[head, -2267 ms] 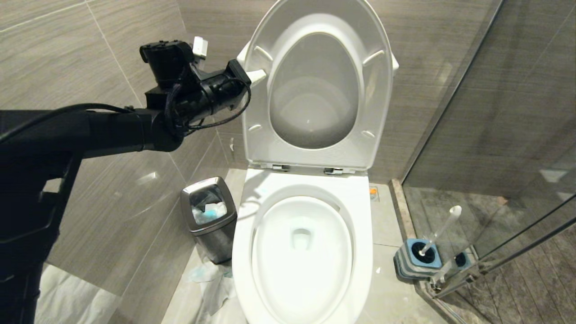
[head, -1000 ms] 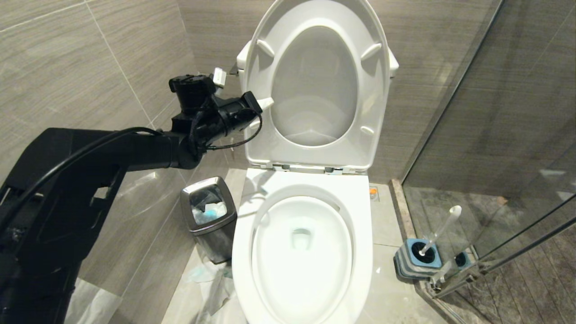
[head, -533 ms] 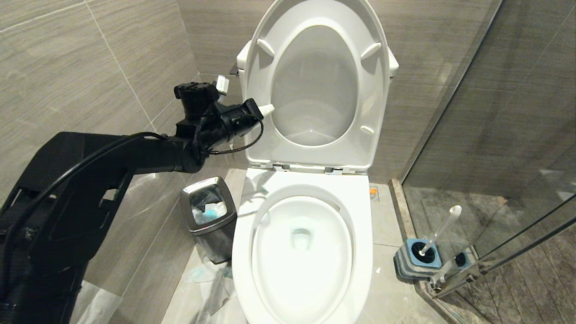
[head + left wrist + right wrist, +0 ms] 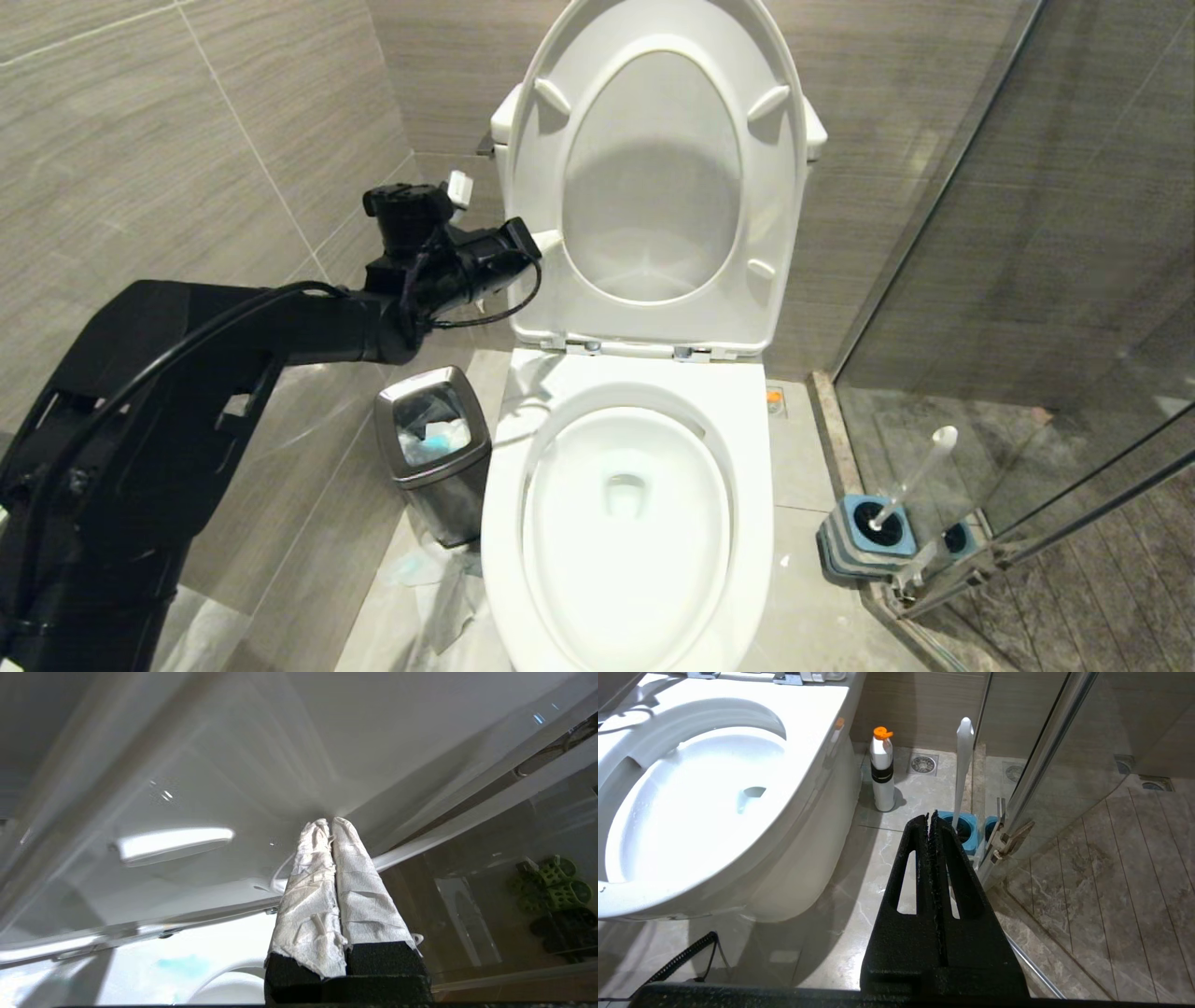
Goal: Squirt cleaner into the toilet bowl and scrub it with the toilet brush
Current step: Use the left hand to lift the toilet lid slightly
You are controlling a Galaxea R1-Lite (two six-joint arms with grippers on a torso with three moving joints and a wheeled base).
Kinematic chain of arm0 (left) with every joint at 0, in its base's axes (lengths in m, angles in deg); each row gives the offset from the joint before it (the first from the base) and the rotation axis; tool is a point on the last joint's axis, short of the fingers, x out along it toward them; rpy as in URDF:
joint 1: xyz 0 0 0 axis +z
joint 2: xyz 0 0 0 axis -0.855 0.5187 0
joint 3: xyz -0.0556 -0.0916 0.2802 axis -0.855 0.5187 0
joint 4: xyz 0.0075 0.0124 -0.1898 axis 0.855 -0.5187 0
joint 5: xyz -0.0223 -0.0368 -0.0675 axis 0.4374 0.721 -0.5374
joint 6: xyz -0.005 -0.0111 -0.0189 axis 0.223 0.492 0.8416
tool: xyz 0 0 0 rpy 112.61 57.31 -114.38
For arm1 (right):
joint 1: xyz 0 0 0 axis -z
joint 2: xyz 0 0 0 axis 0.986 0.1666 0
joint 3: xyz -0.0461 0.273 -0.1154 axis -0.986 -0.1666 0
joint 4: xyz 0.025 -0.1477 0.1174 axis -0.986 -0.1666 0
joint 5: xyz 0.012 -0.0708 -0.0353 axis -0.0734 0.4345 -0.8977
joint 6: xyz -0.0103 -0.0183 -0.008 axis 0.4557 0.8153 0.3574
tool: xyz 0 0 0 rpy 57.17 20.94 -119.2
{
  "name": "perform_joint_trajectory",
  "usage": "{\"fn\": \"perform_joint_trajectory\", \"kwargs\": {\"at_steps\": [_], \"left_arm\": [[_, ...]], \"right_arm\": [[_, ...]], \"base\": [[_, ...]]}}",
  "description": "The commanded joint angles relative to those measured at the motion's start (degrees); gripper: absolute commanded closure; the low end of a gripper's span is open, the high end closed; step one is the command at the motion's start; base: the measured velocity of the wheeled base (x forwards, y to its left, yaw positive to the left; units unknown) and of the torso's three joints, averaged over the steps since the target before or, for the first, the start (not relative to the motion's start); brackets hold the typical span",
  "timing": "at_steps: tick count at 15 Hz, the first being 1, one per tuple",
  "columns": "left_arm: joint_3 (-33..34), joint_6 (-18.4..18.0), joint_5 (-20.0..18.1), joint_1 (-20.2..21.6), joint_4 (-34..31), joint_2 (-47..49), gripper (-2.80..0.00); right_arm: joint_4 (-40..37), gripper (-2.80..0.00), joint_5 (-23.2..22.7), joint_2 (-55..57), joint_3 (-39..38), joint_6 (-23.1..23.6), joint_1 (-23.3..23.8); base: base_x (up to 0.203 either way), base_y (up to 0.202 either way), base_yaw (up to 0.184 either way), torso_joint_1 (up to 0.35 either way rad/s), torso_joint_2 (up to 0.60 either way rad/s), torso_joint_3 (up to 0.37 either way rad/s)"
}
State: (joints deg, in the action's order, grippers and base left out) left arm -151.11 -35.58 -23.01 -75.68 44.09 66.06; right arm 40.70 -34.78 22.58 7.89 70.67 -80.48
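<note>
Closed left pincer (image 4: 551, 243) at raised seat (image 4: 653, 187)

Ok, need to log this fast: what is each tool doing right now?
Left tool: closed, holding nothing, tips by the raised toilet seat.
Right tool: closed, holding nothing, well above the floor, pointing toward the toilet brush.

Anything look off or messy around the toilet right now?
Yes. Crumpled tissue lies on the floor at the foot of the steel bin, and inside it. The left gripper's fingers are wrapped in white paper and rest shut against the raised seat. A pale blue smear marks the toilet rim.
</note>
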Motion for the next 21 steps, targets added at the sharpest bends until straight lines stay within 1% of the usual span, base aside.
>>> {"fn": "perform_joint_trajectory", "kwargs": {"at_steps": [1,8,11,13,15,18,21], "left_arm": [[-0.06,0.19,-0.18,0.09,0.11,0.00,0.00],[-0.17,-0.47,-0.18,0.37,-0.17,0.99,0.00],[-0.17,-2.43,-0.18,0.79,0.08,2.23,0.00],[-0.17,-4.47,-0.18,1.11,0.25,2.67,0.00],[-0.63,-5.27,-0.10,1.29,0.36,3.19,0.00],[-0.64,-5.12,1.19,1.72,0.56,3.19,0.00],[-0.54,-5.24,1.58,1.80,2.46,2.38,0.00]], "right_arm": [[0.01,0.00,0.02,0.05,-0.08,-0.01,-0.01],[0.01,0.00,0.02,0.05,-0.09,-0.01,-0.01],[0.01,0.00,0.02,0.05,-0.09,-0.01,-0.01],[0.01,0.00,0.02,0.05,-0.09,-0.01,-0.01],[0.01,0.00,0.02,0.05,-0.09,-0.01,-0.01],[0.01,0.00,0.02,0.05,-0.09,-0.01,-0.01],[0.01,0.00,0.02,0.05,-0.09,-0.01,-0.01]], "base": [[0.000,0.000,0.000,0.000,0.00,0.000],[0.000,0.000,0.000,0.000,0.00,0.000],[0.000,0.000,0.000,0.000,0.00,0.000],[0.000,0.000,0.000,0.000,0.00,0.000],[0.000,0.000,0.000,0.000,0.00,0.000],[0.000,0.000,0.000,0.000,0.00,0.000],[0.000,0.000,0.000,0.000,0.00,0.000]]}}
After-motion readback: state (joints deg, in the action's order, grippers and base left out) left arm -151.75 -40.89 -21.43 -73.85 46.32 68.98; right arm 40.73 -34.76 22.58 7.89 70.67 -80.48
